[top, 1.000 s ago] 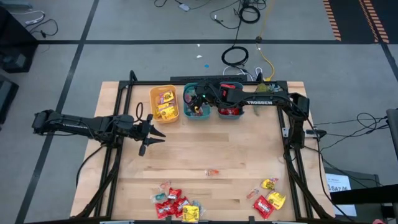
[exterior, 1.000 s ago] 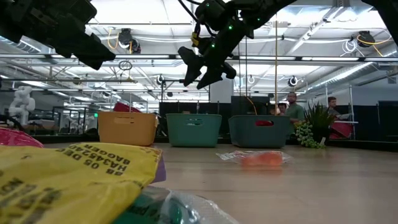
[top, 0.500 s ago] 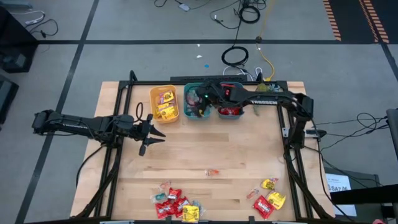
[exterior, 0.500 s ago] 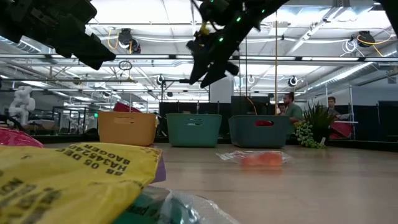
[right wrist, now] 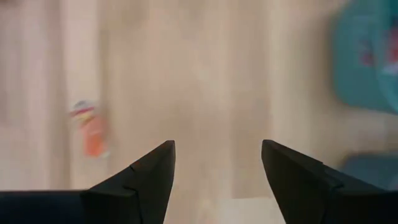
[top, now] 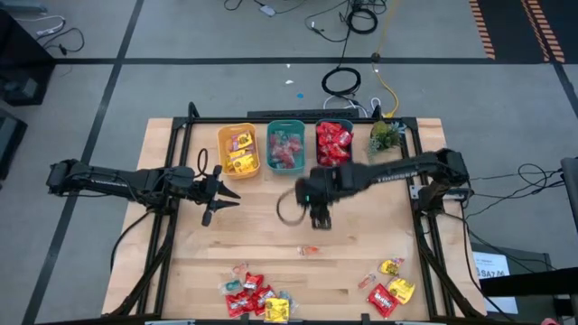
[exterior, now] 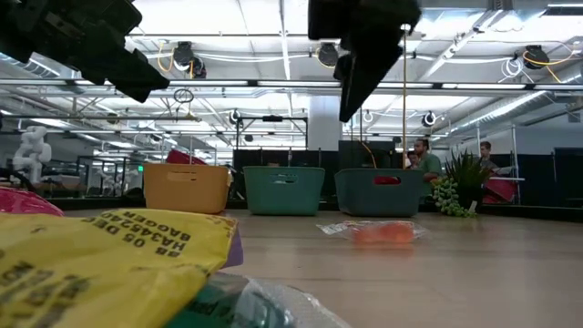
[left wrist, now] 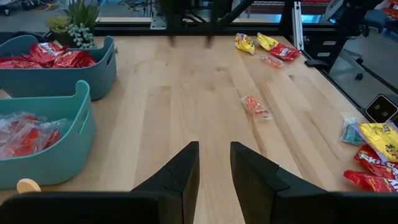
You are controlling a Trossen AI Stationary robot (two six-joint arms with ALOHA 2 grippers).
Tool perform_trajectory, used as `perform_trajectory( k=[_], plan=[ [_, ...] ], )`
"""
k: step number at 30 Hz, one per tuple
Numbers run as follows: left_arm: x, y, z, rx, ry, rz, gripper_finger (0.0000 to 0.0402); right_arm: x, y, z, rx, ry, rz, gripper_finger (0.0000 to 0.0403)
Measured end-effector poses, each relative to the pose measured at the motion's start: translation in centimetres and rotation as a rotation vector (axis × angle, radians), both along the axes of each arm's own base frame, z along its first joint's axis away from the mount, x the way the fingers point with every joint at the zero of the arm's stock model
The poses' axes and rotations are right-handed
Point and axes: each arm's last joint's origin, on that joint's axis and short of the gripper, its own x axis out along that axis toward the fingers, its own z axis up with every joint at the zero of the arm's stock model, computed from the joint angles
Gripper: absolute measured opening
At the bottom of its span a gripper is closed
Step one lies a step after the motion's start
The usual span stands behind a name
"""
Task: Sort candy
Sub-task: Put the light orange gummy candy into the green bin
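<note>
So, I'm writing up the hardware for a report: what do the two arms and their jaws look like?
Both arms are dark, near-black, slim and jointed. The right arm carries white lettering along its forearm; the left arm has dark cabling running beside it. The left gripper and the right gripper each end in two matte black, wedge-shaped jaws that taper to points.

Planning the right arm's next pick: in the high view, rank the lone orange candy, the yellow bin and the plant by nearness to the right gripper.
1. Orange candy, just below the right gripper, mid-table.
2. Plant, back right corner.
3. Yellow bin, back left.
</note>
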Motion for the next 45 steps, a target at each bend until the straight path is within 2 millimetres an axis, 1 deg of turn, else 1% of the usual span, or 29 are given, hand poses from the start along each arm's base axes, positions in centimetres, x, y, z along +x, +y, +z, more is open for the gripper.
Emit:
perform_trajectory(
  k=[4, 6, 9, 12, 17, 21, 25, 28, 32, 33, 34, 36, 39, 43, 45],
  plan=[
    [0.0, 0.0, 0.0, 0.000, 0.000, 0.000, 0.0099, 0.5, 3.7, -1.0, 0.002, -0.014, 0.100, 0.0231],
    [0.0, 0.0, 0.0, 0.000, -0.001, 0.000, 0.0099, 0.8, 5.2, -2.0, 0.010, -0.004, 0.119, 0.0229],
    [0.0, 0.0, 0.0, 0.000, -0.001, 0.000, 0.0099, 1.5, 6.9, -3.8, 0.044, 0.016, 0.130, 0.0218],
    [0.0, 0.0, 0.0, 0.000, -0.001, 0.000, 0.0099, 2.0, 8.1, -5.8, 0.048, 0.052, 0.133, 0.0204],
    [0.0, 0.0, 0.0, 0.000, -0.001, 0.000, 0.0099, 3.0, 9.5, -9.1, 0.125, 0.094, 0.130, 0.0185],
    [0.0, 0.0, 0.0, -0.001, -0.001, 0.000, 0.0099, 3.4, 10.0, -12.0, 0.100, 0.160, 0.109, 0.0175],
    [0.0, 0.0, 0.0, 0.000, 0.000, 0.000, 0.0099, 3.4, 10.2, -13.4, 0.107, 0.210, 0.051, 0.0158],
    [0.0, 0.0, 0.0, -0.001, 0.000, 0.000, 0.0099, 3.3, 10.1, -13.6, 0.112, 0.224, 0.004, 0.0119],
    [0.0, 0.0, 0.0, -0.001, 0.000, 0.000, 0.0099, 3.1, 10.0, -12.5, 0.118, 0.207, -0.008, 0.0038],
    [0.0, 0.0, 0.0, -0.001, 0.000, 0.000, 0.0099, 3.0, 9.9, -12.1, 0.123, 0.201, -0.011, 0.0021],
    [0.0, 0.0, 0.0, -0.001, 0.000, 0.000, 0.0099, 2.8, 9.8, -11.6, 0.134, 0.205, -0.020, 0.0012],
    [0.0, 0.0, 0.0, -0.001, 0.000, 0.000, 0.0099, 2.4, 9.5, -10.4, 0.151, 0.198, -0.039, 0.0014],
    [0.0, 0.0, 0.0, -0.001, -0.001, 0.000, 0.0099, 2.1, 8.6, -6.8, 0.156, 0.093, -0.088, 0.0017],
    [0.0, 0.0, 0.0, -0.001, -0.001, 0.000, 0.0099, 1.3, 7.0, -2.9, 0.104, -0.044, -0.172, 0.0005],
    [0.0, 0.0, 0.0, -0.001, -0.001, 0.000, 0.0099, 0.8, 6.1, -0.5, 0.097, -0.140, -0.227, 0.0004]
  ],
)
